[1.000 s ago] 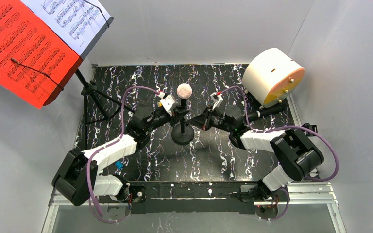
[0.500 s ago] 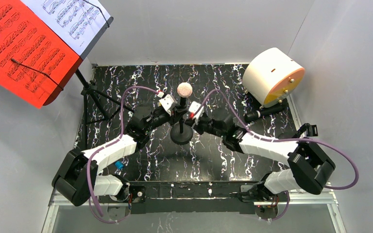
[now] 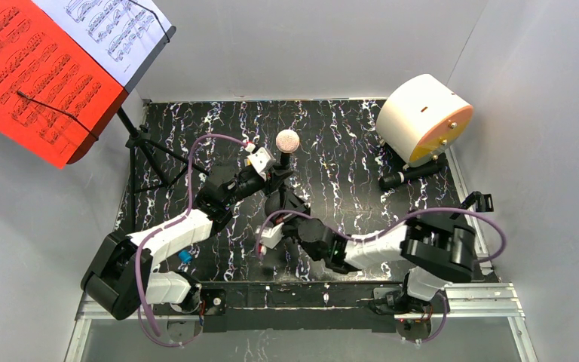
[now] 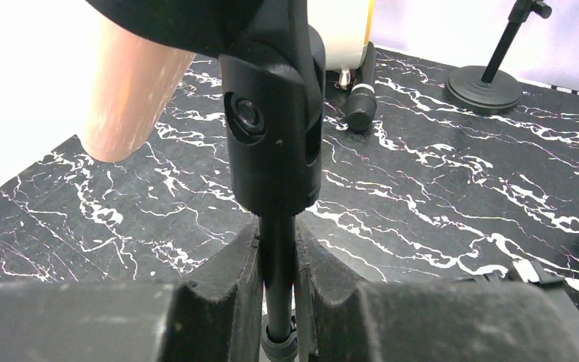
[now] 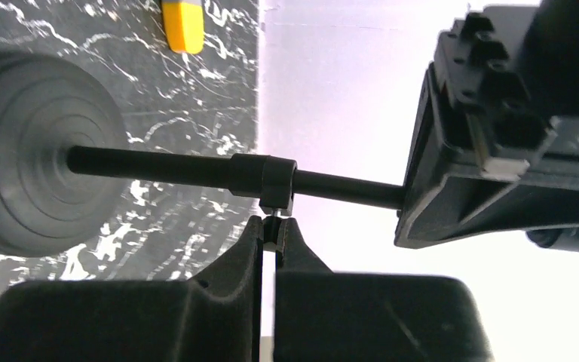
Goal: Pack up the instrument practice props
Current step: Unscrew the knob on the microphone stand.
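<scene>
Swinging round from the pole's right side, the right arm now sits low at the near edge.

Far left: one music rack (image 3: pixel 145 147), standing, with one red sheet (image 3: pixel 30 75) and one white sheet (image 3: pixel 113 30).

Left gripper (image 4: pixel 279 249): clamped on the pole (image 5: pixel 158 170), unchanged, with the beige-headed microphone (image 3: pixel 287 140) on top.

Right gripper (image 5: pixel 271 226): nearly shut, pinching the clamp knob (image 5: pixel 274 207) under the collar. Likely loosening it to collapse the stand.

Black microphone (image 3: pixel 411 173) lies beside the white cylinder (image 3: pixel 422 117). Second pole (image 4: pixel 486 83) stands apart.

Count: two microphones, two poles. Nothing packed yet.

Red and white music sheets (image 3: pixel 45 60); black, white-veined tabletop (image 3: pixel 347 151).
</scene>
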`<state>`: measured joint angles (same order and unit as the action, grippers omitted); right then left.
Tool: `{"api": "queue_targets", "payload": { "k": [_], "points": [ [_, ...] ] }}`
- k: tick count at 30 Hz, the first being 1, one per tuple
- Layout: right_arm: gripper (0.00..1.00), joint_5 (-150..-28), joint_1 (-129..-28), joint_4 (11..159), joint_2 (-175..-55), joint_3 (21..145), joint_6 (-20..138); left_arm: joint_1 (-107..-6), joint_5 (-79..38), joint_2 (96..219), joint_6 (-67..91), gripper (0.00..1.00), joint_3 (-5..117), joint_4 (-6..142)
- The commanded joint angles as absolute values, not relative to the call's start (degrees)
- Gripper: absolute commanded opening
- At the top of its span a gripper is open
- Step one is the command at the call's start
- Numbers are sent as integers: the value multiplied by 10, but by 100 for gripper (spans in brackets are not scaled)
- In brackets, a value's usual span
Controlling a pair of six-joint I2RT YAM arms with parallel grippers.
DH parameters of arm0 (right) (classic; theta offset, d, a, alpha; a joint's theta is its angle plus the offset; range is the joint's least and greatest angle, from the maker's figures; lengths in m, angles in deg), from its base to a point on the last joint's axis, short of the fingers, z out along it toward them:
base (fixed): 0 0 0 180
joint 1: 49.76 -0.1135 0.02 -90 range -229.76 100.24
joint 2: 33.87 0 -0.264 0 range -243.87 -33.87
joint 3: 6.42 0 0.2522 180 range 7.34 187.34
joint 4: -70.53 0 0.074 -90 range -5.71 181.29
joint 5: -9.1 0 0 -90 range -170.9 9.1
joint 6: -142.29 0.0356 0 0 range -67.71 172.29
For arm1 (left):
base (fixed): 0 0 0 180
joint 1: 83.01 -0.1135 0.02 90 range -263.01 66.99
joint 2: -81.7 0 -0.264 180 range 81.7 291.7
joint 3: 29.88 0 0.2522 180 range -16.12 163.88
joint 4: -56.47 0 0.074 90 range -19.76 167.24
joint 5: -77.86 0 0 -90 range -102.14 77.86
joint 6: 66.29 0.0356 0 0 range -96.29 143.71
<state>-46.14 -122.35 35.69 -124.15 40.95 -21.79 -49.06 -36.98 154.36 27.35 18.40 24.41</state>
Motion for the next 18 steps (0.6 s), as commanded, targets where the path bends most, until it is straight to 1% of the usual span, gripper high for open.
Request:
{"api": "queue_targets", "payload": {
  "k": [1, 5, 12, 15, 18],
  "points": [
    [1, -425, -1270, 303, -1344, 356, -361, -487, -372, 1540, 284, 0, 186, 217],
    [2, -411, -1279, 233, -1369, 363, -369, -488, -372, 1539, 287, 0, 186, 217],
    [30, -422, -1282, 228, -1322, 372, -283, -488, -371, 1538, 288, 0, 185, 217],
    [41, -432, -1282, 261, -1279, 371, -191, -488, -371, 1538, 289, 0, 185, 217],
    [46, -458, -1282, 345, -1221, 377, -80, -488, -371, 1539, 290, 0, 185, 217]
  ]
}}
